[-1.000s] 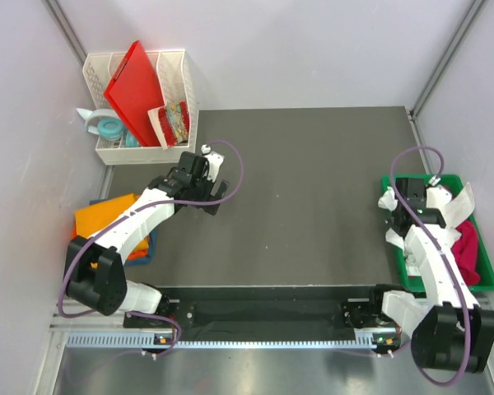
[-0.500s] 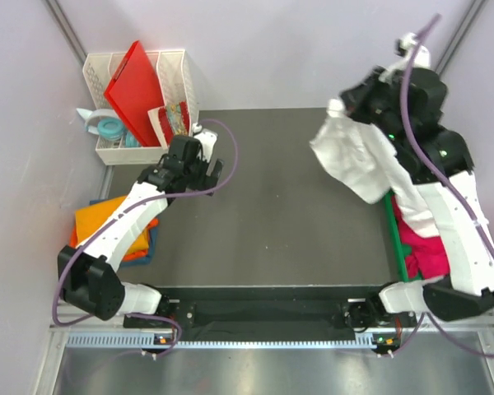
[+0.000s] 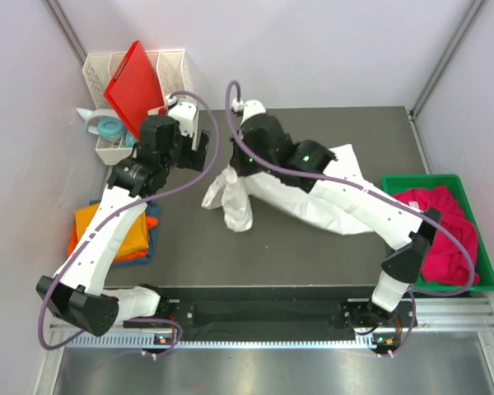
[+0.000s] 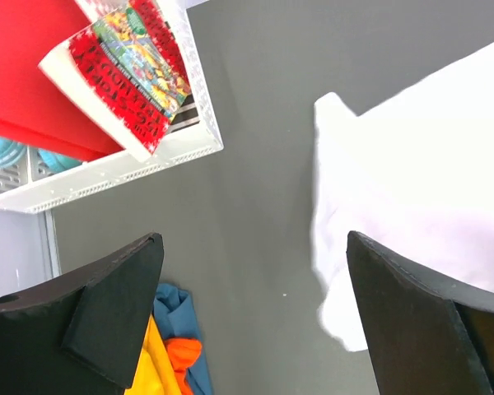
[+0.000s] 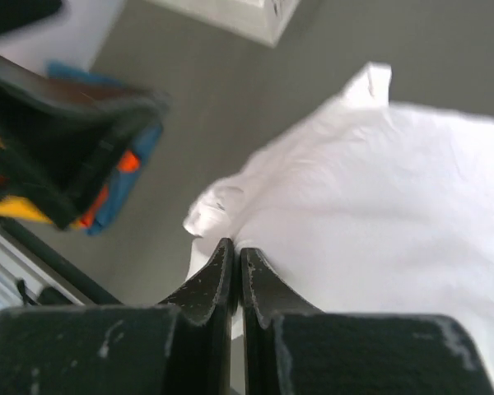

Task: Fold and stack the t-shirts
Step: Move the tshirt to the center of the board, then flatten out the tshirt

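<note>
While your right hand (image 5: 235,259) reaches far across the desk (image 3: 313,132), pinching the white shirt (image 3: 230,197), your left hand (image 4: 251,247) hovers spread beside it; print on the packet (image 4: 128,70) is unreadable.

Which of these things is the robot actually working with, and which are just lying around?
For the job: white t-shirt, magenta t-shirt, orange t-shirt, blue t-shirt.

Just lying about: red board, white rack, teal roll, printed packet, green bin.
</note>
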Robot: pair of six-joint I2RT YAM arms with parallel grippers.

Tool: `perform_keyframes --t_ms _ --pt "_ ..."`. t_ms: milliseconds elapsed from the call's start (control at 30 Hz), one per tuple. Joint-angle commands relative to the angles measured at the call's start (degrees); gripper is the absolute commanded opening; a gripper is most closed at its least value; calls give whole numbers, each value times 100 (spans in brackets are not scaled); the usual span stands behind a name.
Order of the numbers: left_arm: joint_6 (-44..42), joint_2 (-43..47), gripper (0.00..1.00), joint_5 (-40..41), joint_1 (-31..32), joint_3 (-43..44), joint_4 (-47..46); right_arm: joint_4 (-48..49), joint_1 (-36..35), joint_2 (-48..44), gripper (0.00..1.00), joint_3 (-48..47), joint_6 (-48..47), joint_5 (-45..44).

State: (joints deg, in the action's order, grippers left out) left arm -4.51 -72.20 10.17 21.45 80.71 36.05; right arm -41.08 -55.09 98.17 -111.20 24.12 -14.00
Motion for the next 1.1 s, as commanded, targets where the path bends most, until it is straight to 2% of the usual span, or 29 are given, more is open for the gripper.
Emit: perform_keyframes --t_ms 0,200,233,267,300,333,433,567,767,900,1067 --pt "363 277 97 37 -97 -379 -63 627 -63 -88 0 528 391 99" --pt "434 426 97 -59 -203 -740 -160 672 -81 88 0 793 401 143" --pt "425 444 97 -59 -212 -784 -186 524 -81 149 10 688 401 108" --pt "434 461 97 -68 -212 -811 -195 426 -81 263 31 626 401 -40" --pt "425 488 97 -77 -229 -881 -195 321 -81 316 45 556 409 -137" --pt "425 497 97 -86 -238 -916 -213 146 -72 334 69 460 401 -234" --pt "434 567 97 -121 -238 -1022 -256 91 -46 72 97 590 322 -621" --pt "443 567 97 -340 -238 -1101 -265 91 173 -499 100 1099 295 -1261" --pt "443 550 97 -991 -238 -1583 -397 109 701 -1457 100 2557 830 -1851" --pt "443 479 97 -1377 -221 -1961 -432 144 842 -1871 99 3532 1103 -2010" --pt "372 24 96 -1431 -159 -2410 -222 144 965 -2188 99 4149 1411 -2072"
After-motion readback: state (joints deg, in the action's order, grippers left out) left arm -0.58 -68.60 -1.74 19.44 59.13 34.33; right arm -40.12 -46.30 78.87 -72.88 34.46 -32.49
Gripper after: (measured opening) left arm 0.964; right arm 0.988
